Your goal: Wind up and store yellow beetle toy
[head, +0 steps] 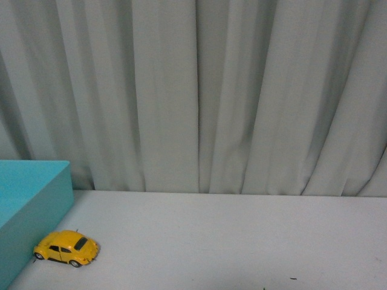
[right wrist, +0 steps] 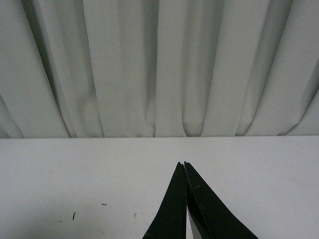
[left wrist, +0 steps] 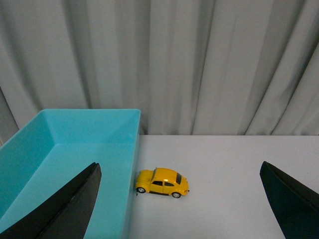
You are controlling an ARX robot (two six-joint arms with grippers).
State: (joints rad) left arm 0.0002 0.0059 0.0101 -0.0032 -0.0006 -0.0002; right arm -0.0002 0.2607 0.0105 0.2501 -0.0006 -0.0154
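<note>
Open teal bin (left wrist: pixel 75 134) sits at the left edge of a plain white table (head: pixel 242 235), pale grey curtain (head: pixel 211 90) hanging right behind.

The turquoise box (head: pixel 33 205) is cropped by the front view's left and near edges, so only one corner of it shows there and most of its inside stays hidden. In the left wrist view its near end runs out of frame. One dark finger (left wrist: pixel 75 204) of the left gripper (left wrist: pixel 179 164) covers part of its floor, and both fingers are cut off at the frame. The yellow beetle toy (left wrist: pixel 162 181) shows one flank only, its far side hidden. Only the tips of the right gripper (right wrist: pixel 182 164) are in frame. Dark specks (right wrist: pixel 74 215) on the table (right wrist: pixel 60 169) are too small to identify.
</note>
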